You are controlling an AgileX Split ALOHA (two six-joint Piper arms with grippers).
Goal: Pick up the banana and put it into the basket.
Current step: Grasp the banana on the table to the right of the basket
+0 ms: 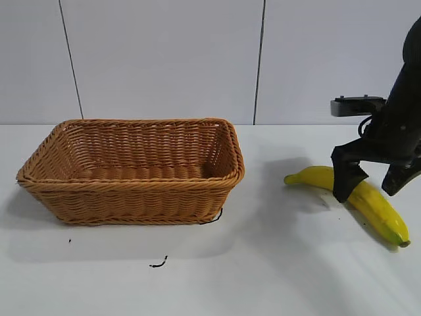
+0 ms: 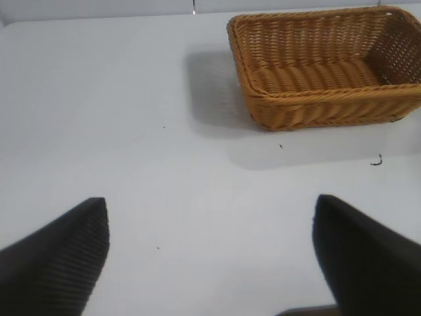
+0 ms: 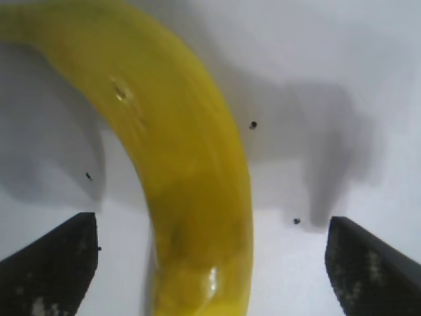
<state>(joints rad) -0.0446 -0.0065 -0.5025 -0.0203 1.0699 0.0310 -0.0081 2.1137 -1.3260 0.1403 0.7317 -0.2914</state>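
Your right claw [image 1: 373, 184] straddles the banana [image 1: 375, 204], fingers spread, gripping nothing yet; its long axis runs far-left to near-right, basket [image 1: 131, 197] well left.

You see flat white table [image 1: 197, 276], small black curled scrap [image 1: 158, 264] lying on it, tiny dark specks nearby, pale panelled wall [image 1: 164, 59] behind.

bright, even overhead light; soft shadows beside the basket [image 1: 131, 172]; the close banana [image 3: 177, 164] is blurred.
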